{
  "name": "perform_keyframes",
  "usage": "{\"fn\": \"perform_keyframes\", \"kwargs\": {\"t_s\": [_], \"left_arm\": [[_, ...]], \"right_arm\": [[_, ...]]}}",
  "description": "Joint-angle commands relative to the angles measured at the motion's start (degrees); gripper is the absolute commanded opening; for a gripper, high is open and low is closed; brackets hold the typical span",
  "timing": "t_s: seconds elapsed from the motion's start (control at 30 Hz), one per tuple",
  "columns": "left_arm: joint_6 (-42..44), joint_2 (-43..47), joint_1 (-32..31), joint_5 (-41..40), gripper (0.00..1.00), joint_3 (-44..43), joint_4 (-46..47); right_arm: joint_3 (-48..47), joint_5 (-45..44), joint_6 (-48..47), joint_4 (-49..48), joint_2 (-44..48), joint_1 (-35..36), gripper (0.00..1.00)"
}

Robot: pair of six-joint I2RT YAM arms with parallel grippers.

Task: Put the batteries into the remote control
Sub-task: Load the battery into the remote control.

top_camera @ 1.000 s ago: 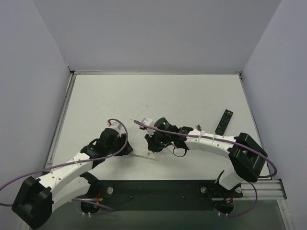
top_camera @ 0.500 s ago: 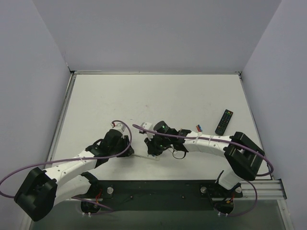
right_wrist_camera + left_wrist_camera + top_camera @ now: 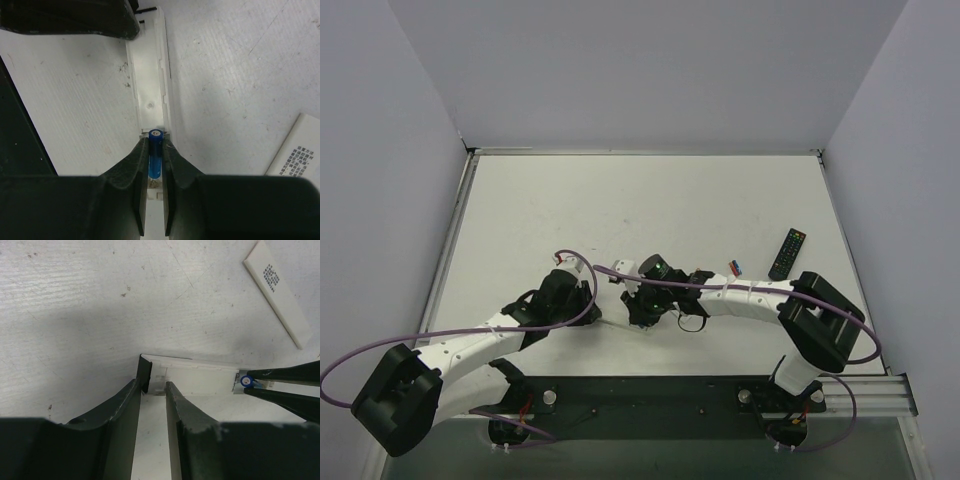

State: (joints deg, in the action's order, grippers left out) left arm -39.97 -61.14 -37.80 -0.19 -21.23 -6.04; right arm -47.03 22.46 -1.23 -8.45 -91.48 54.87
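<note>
Overhead, the left claw [image 3: 588,305] and right claw [image 3: 640,310] meet near the front edge of the table [image 3: 620,200], hiding most of the remote control between them. Tiny coloured cylinders [image 3: 733,266] lie beside the black remote [image 3: 787,254], close together.

Left wrist view: this claw's fingers [image 3: 125,415] flank one end of the remote control [image 3: 200,375]; a firm grip cannot be confirmed. A loose white labelled panel [image 3: 277,290] lies nearby.

Right wrist view: the claw [image 3: 155,142] is clenched on one blue battery [image 3: 155,162], aligned at the near end of the open compartment [image 3: 148,85], which holds no cell yet.

Handling: the battery is probably light, rigid and smooth, so it may roll; grip it mid-body. The remote control looks light and likely slides; hold it by its long edges.
</note>
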Motion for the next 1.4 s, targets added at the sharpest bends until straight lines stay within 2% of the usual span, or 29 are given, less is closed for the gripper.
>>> {"fn": "perform_keyframes", "kwargs": {"t_s": [0.0, 0.5, 0.9, 1.1, 1.37], "left_arm": [[0.06, 0.06, -0.26, -1.92, 0.36, 0.58, 0.68], [0.15, 0.15, -0.34, -2.01, 0.34, 0.67, 0.86], [-0.38, -0.03, -1.04, -1.92, 0.27, 0.84, 1.47], [-0.55, 0.32, -1.05, -2.10, 0.27, 0.93, 1.39], [-0.55, 0.50, -1.13, -1.92, 0.27, 1.02, 1.65]], "right_arm": [[-0.44, 0.83, -3.16, 2.38, -0.98, 0.59, 0.00], [-2.02, 2.77, -3.51, 6.69, -1.24, 0.59, 0.00], [-3.16, 4.17, -1.40, 7.74, -2.47, 0.59, 0.00], [-3.69, 4.17, -1.58, 10.56, -3.18, 0.67, 0.04], [-4.48, 4.08, -1.93, 12.14, -3.00, 0.67, 0.15]]}}
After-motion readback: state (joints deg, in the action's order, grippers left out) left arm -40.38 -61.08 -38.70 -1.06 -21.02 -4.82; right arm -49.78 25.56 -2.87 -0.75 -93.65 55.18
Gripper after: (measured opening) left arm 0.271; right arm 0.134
